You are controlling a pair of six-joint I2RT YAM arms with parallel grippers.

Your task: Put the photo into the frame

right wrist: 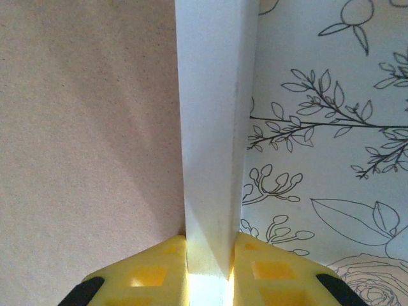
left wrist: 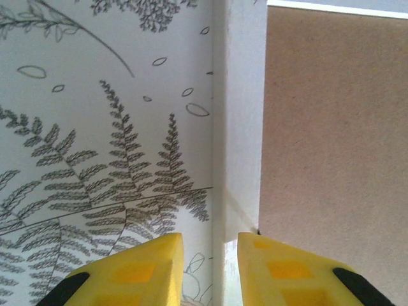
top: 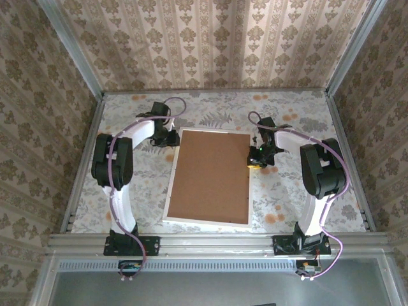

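Right now the frame (top: 205, 222) is lying flat in the middle of the table (top: 280, 204), between the two arms. It is looking like a large rectangle with a thin white edge. A plain brown board (top: 211, 175) is sitting inside it and is covering nearly all the area within the white edge, so I cannot tell what is lying under the board. The table is showing a pale pattern of leaves and flowers.

The left gripper (top: 167, 139) is standing at the far left corner of the frame. From the left wrist camera, its yellow fingers (left wrist: 150, 261) are standing apart, and the white edge (left wrist: 241, 127) is running between them, with a gap showing on the table side; the brown board (left wrist: 331, 127) is lying just beside this edge.

The right gripper (top: 258, 156) is standing at the right side of the frame, near the far end. From the right wrist camera, it (right wrist: 209, 245) is clamping the white edge (right wrist: 213, 127), with both yellow fingers pressing against it, the board (right wrist: 83, 127) on one side and the table (right wrist: 319, 159) on the other.
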